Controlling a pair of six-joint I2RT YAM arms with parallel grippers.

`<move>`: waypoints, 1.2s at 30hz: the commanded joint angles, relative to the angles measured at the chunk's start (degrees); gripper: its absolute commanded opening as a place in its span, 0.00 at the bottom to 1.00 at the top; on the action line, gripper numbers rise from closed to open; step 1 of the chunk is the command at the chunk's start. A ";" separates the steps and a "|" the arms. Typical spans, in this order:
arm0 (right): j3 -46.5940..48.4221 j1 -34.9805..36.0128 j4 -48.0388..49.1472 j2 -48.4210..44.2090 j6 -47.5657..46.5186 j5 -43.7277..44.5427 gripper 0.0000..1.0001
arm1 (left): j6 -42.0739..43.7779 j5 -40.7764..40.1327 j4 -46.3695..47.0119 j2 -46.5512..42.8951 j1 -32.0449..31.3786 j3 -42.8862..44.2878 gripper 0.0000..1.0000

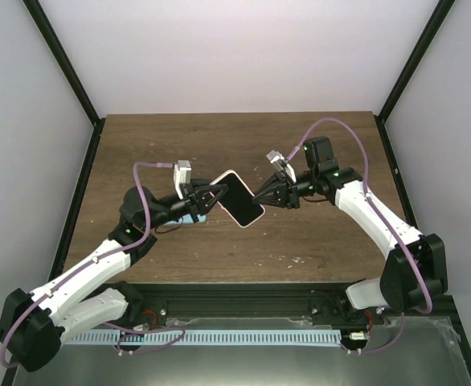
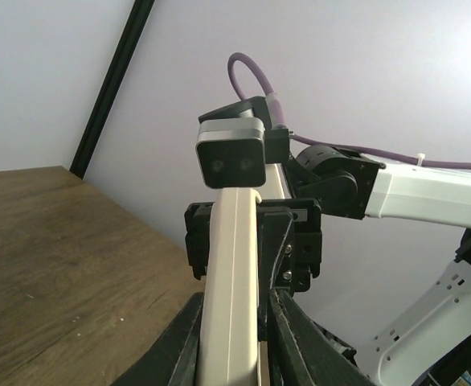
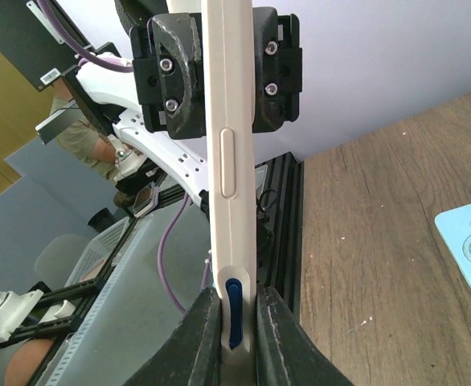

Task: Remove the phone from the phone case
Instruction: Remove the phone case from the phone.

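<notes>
Top view: the phone [image 1: 238,199] is held in the air above the table [image 1: 316,241], between the two arms. The left gripper [image 1: 218,195] pinches one end between its jaws and the right gripper [image 1: 259,196] pinches the opposite end. Another, light blue phone case [image 1: 189,218] lies flat on the table beneath the left gripper, apart from the phone.

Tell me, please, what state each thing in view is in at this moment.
phone: still in its case, held in the air between both grippers.
phone case: around the phone, held in the air with it.
left gripper: shut on one end of the phone.
right gripper: shut on the opposite end of the phone.
</notes>
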 commanded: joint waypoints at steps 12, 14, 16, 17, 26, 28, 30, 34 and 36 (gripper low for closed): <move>0.27 -0.73 2.26 -1.34 1.15 -0.55 0.01 | 4.59 5.08 -6.21 0.56 1.14 3.00 0.08; 0.25 -0.74 2.19 -1.41 1.04 -0.01 0.01 | 5.09 5.31 -6.97 0.35 1.44 3.35 0.07; 0.30 -0.73 1.66 -1.45 0.49 0.56 0.04 | 5.61 5.87 -7.95 0.31 1.82 3.91 0.05; 0.35 -0.68 1.21 -1.49 -0.02 0.88 0.09 | 5.88 6.44 -8.99 0.55 2.13 4.53 0.04; 4.63 -0.72 -12.36 -1.61 -12.45 7.27 0.63 | 12.12 21.28 -27.89 9.06 5.90 18.59 0.02; 5.43 -0.72 -16.17 -1.88 -16.77 10.35 0.78 | 15.06 20.61 -30.95 8.76 6.03 19.01 0.01; 4.41 -0.68 -17.32 -2.71 -19.42 13.49 0.99 | 16.41 16.18 -31.96 7.52 6.16 17.85 0.00; 0.25 -0.57 -17.42 -5.18 -23.75 18.20 1.00 | 21.56 4.44 -32.29 3.05 6.21 13.01 0.00; -0.49 -0.43 -18.85 -5.34 -26.70 18.27 0.99 | 22.47 4.55 -30.40 -0.06 6.24 10.03 0.00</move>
